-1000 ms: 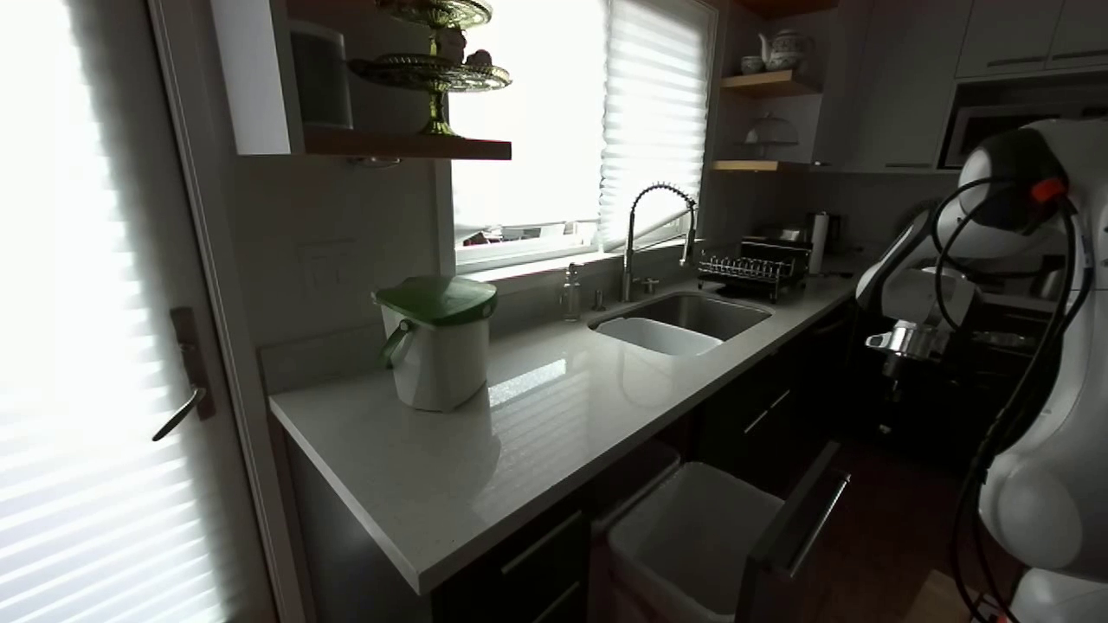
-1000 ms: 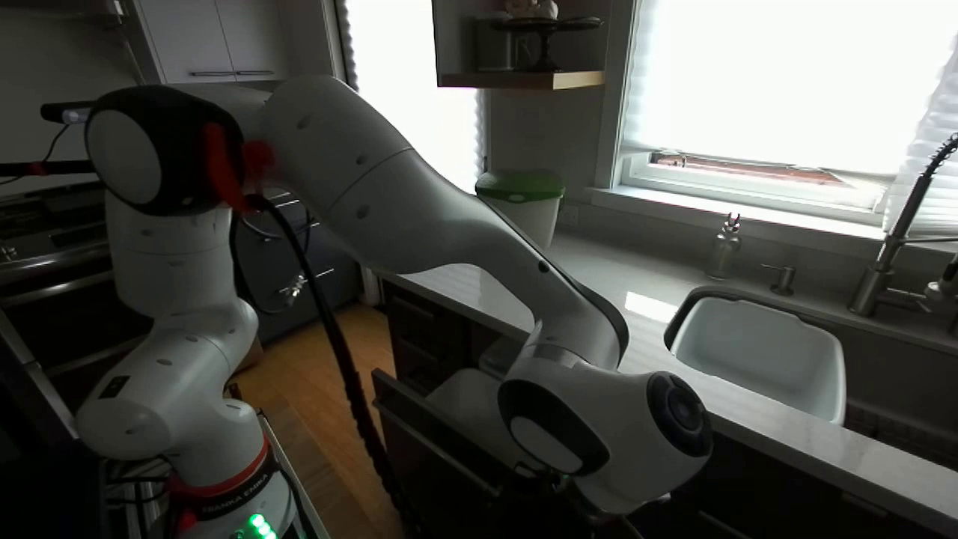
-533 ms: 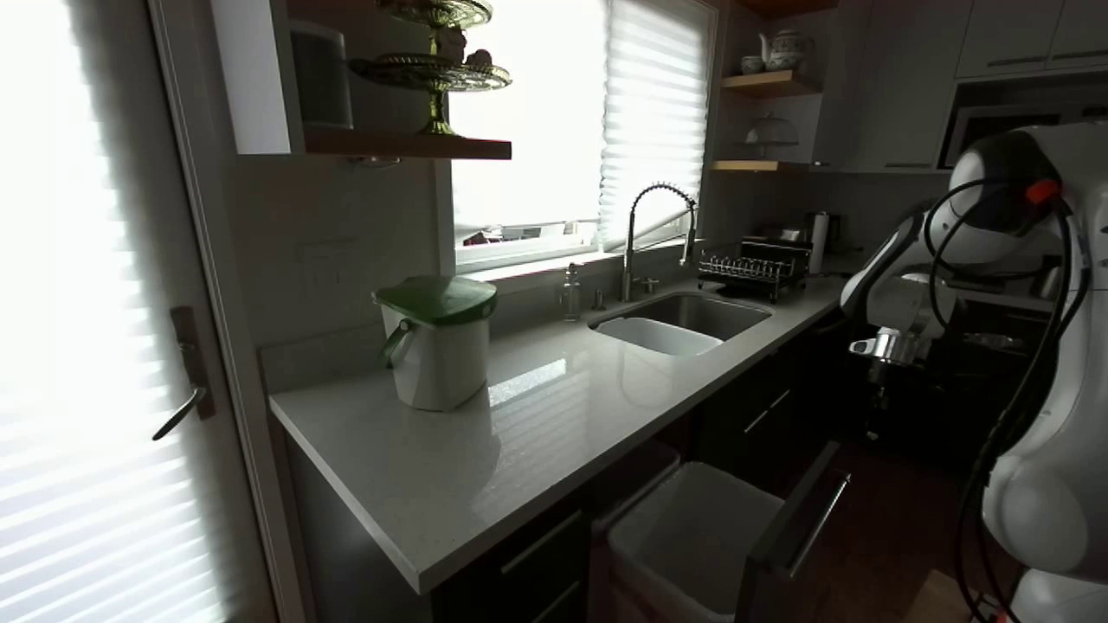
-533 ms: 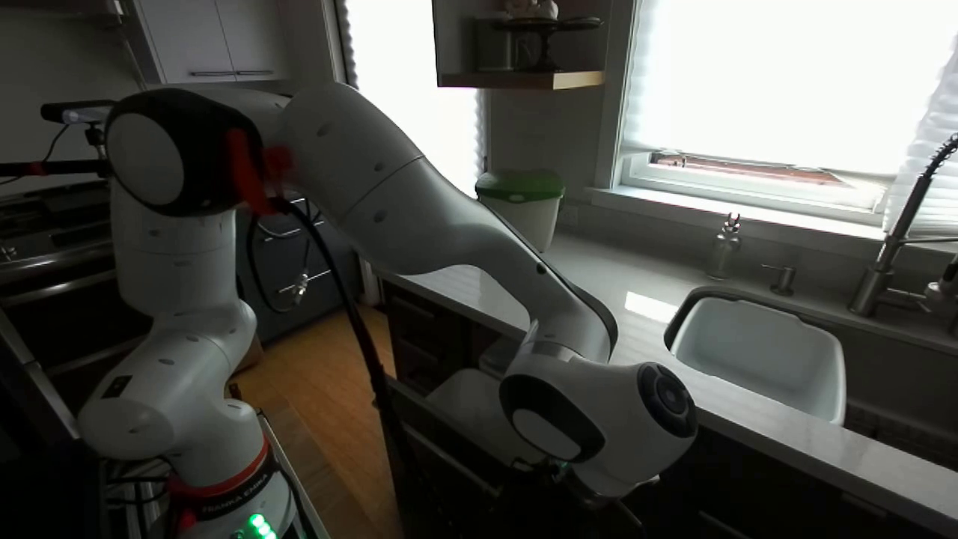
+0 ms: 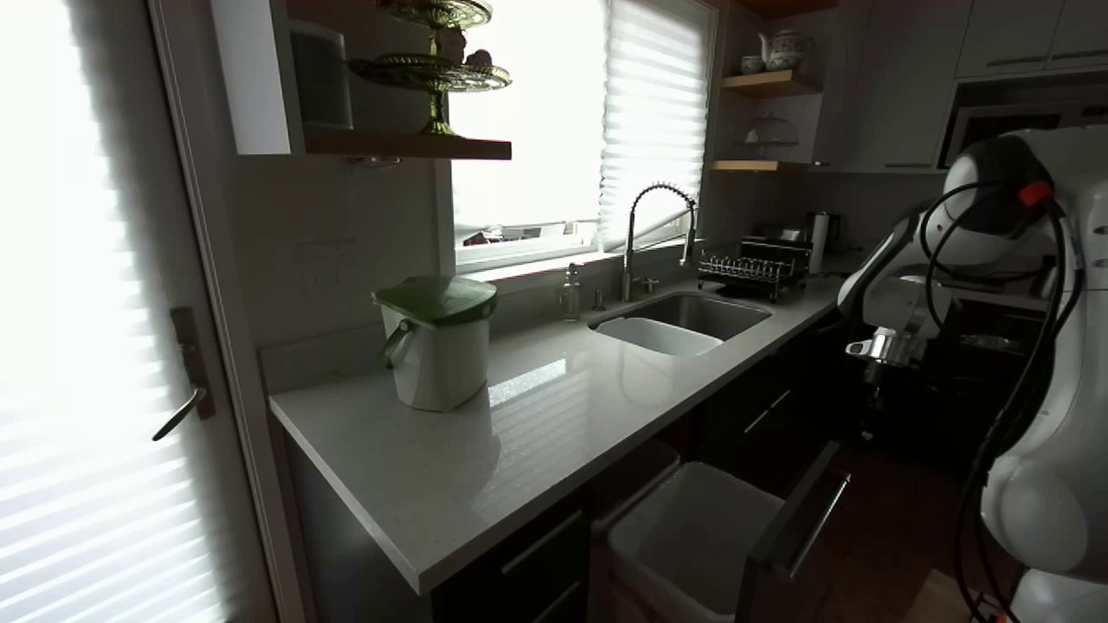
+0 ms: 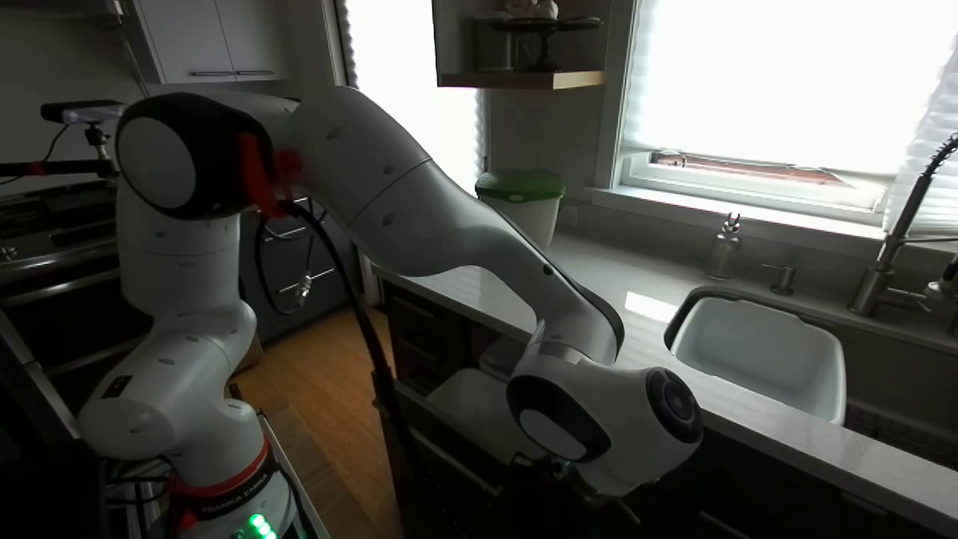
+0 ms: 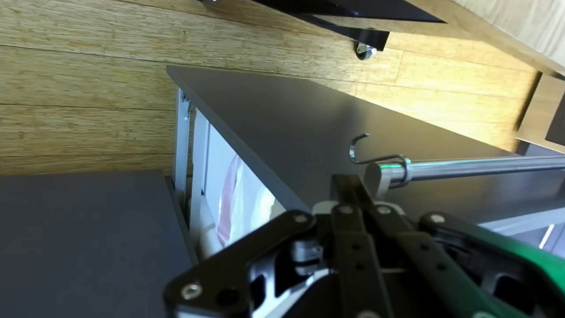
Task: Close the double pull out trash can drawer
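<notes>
The trash drawer stands pulled out, with its dark front panel away from the cabinet. A white bin sits inside, with a second pale rim behind it. The drawer also shows in an exterior view, with its bin partly behind my arm. In the wrist view the panel carries a steel bar handle with a wire hook on it. My gripper is shut and empty, in front of the panel beside the handle's end. Whether it touches the panel I cannot tell.
A white counter overhangs the drawer. A dark cabinet front lies beside the drawer. A caster wheel stands on the wood floor near the panel. A black cable hangs from my arm.
My arm has swung a little, and the gripper has shifted slightly toward the counter and drawer side. The drawer stands as far out as before.
</notes>
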Tool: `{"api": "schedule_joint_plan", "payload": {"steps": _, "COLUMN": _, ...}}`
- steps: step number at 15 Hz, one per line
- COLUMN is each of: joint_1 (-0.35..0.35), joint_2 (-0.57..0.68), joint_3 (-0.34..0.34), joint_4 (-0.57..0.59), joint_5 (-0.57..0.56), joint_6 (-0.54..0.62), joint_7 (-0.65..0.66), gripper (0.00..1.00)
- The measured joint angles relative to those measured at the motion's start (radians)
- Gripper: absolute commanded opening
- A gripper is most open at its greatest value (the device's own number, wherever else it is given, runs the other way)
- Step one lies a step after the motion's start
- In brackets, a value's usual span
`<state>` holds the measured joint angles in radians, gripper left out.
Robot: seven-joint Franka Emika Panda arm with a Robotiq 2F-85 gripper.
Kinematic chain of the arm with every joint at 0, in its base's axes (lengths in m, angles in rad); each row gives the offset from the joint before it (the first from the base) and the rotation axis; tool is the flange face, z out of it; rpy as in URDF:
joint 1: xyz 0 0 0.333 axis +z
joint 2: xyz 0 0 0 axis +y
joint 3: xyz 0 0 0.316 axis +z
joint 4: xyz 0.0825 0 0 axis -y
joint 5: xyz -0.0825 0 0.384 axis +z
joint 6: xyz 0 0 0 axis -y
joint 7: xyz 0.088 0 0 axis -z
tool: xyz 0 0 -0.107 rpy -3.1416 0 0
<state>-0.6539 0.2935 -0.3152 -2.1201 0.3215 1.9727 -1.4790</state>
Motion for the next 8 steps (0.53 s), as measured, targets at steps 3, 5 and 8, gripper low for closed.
{"api": "schedule_joint_plan", "payload": {"steps": 3, "joint_1": -0.001, "joint_2": 0.038, "joint_3": 0.008, "joint_4": 0.033, "joint_5": 0.048, "joint_6": -0.06, "joint_7": 0.0, "gripper": 0.0}}
{"api": "schedule_joint_plan", "payload": {"steps": 5, "joint_1": -0.002, "joint_2": 0.07, "joint_3": 0.013, "joint_4": 0.058, "joint_5": 0.085, "joint_6": -0.094, "joint_7": 0.0, "gripper": 0.0}}
{"api": "schedule_joint_plan", "payload": {"steps": 8, "joint_1": -0.011, "joint_2": 0.124, "joint_3": 0.02, "joint_4": 0.094, "joint_5": 0.116, "joint_6": -0.123, "joint_7": 0.002, "gripper": 0.0}}
